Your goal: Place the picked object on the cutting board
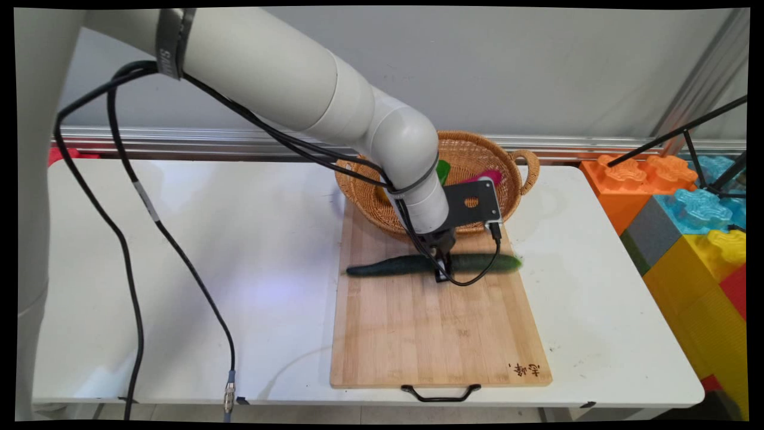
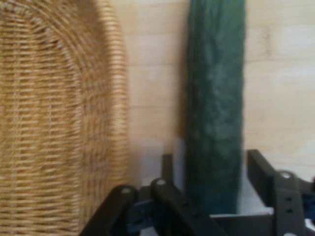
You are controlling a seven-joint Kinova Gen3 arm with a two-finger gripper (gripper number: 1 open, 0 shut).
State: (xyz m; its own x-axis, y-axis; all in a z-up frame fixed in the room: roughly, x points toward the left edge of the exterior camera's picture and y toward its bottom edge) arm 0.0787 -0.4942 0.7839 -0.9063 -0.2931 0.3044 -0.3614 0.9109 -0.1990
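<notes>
The gripper [image 1: 441, 267] stands low over the cucumber [image 1: 412, 265] lying across the cutting board [image 1: 439, 334] beside the basket [image 1: 471, 156], fingers straddling it, seemingly not yet clamped, so closing should stay centred and gentle.

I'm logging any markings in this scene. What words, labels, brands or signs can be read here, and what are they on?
Burnt-in mark on the cutting board, near right corner: looks like East Asian characters, too small to read.
Band round the arm: lettering beginning with "S", the rest unreadable.
Cucumber, wicker basket and tool: no text visible.
</notes>
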